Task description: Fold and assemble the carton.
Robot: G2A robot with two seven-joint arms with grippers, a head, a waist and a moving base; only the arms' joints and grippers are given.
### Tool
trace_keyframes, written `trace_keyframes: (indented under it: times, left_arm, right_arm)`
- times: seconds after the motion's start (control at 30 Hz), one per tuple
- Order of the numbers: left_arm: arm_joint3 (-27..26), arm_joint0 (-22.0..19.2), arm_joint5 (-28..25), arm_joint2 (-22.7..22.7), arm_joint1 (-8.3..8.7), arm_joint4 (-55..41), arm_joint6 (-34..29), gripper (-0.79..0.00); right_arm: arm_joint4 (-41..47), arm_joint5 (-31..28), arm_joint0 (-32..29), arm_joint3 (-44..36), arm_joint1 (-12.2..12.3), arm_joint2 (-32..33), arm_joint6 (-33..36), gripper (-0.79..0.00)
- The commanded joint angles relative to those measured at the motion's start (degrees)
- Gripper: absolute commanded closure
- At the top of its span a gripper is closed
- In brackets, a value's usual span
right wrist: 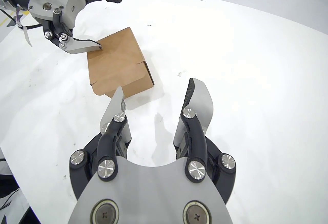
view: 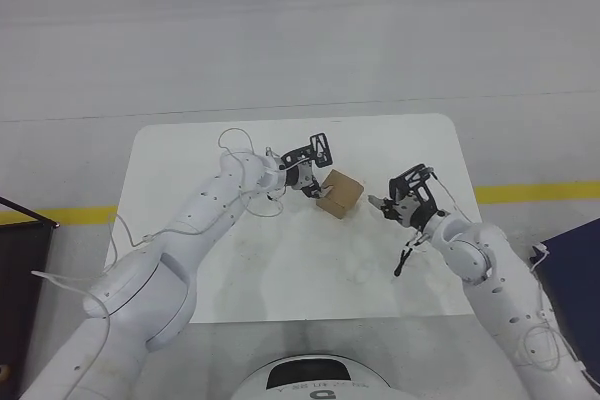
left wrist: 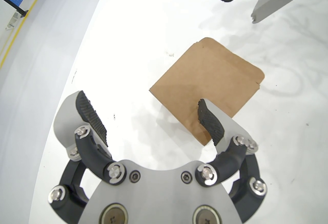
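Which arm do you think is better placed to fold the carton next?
Probably left: the left gripper, open, has one of its fingers touching the carton; the right gripper is beside it.

White arms (view: 210, 215), grey screw-studded wrist plates (right wrist: 153, 191)

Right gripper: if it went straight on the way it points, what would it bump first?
Probably the carton. The right gripper is open and aimed at its near end; one finger lines up with it, the other may pass beside it. Depth is unclear.
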Motion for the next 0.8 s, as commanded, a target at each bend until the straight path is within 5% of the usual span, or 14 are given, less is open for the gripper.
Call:
trace_keyframes:
  times: [0.0,0.77]
  left_arm:
    - [0.11,-0.02,-0.09,-0.03,-0.07,0.01,-0.03,-0.785]
    - [0.11,-0.03,-0.01,-0.05,-0.08,0.03,-0.02,-0.785]
  right_arm:
    - [-0.61,1.15,0.86,0.36,-0.22,-1.20,0.32,-0.502]
    - [-4.79,6.35,8.43,7.13,-2.38,-10.01,1.44,-0.453]
